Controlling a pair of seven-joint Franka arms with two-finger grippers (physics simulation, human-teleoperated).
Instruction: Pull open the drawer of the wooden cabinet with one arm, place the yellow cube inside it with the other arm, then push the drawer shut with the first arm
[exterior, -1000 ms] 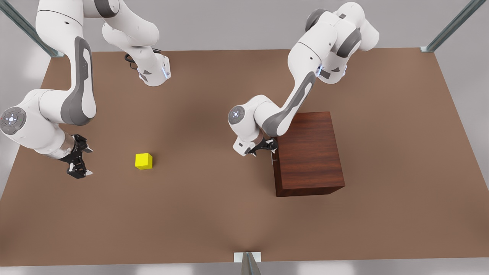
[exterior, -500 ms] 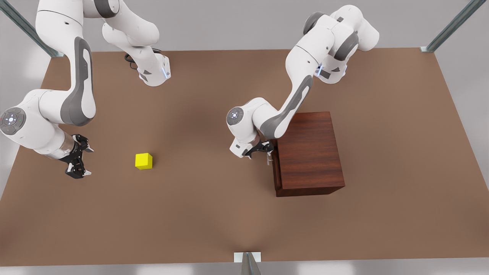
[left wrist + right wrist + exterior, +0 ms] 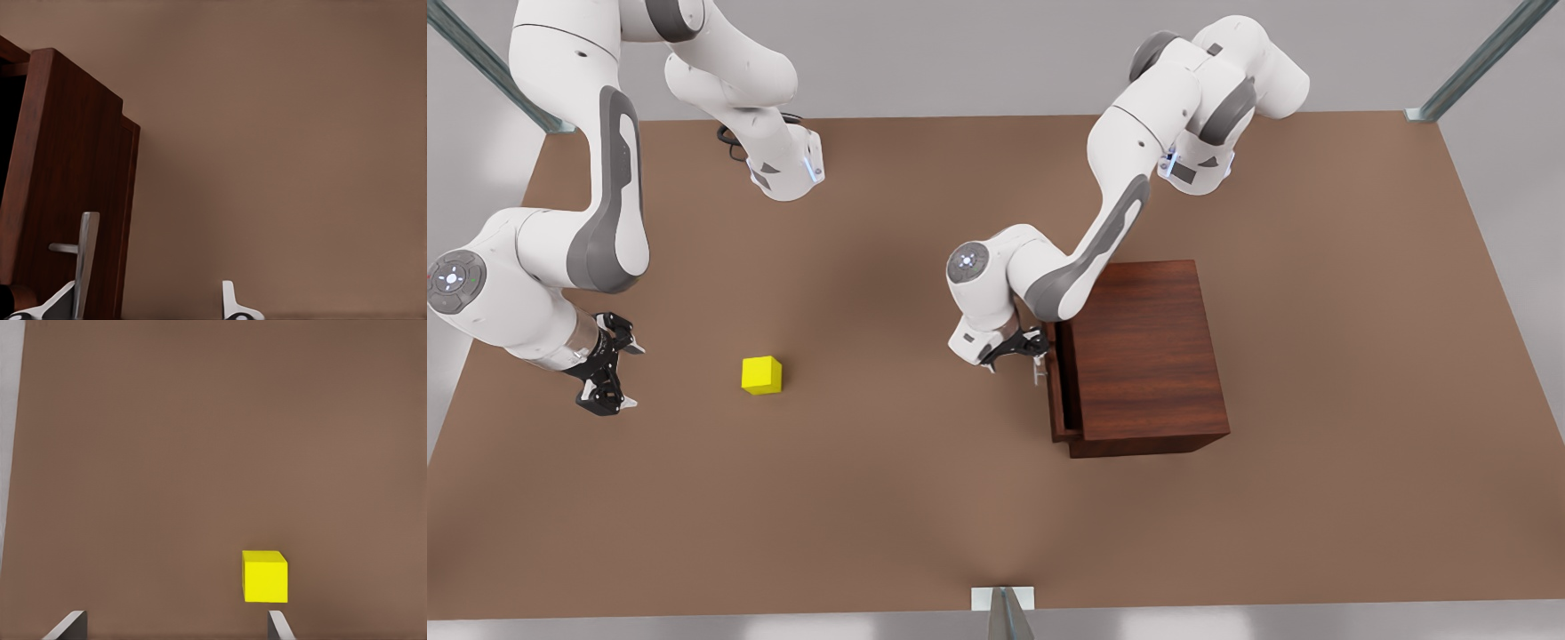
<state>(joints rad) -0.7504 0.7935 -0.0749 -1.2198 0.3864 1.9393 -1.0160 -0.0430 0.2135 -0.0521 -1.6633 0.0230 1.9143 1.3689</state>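
Currently left pincer (image 3: 1024, 351) set at silver bar handle (image 3: 85, 257) of drawer (image 3: 1056, 391), fingers (image 3: 228, 300) spread wide, handle beside one finger, not clamped; drawer seen slightly out of wooden cabinet (image 3: 1147, 356). Slip-off judged likely if pulled askew. Right pincer (image 3: 605, 378) held wide, waiting near yellow cube (image 3: 761, 374) on bench (image 3: 925, 498)

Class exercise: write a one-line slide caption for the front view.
Left gripper at the handle of the partly open drawer; yellow cube waits.

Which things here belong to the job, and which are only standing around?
Job: drawer with handle, wooden cabinet, yellow cube, left end effector at the handle, right end effector waiting, open, beside the cube.
Not job: table, metal posts.
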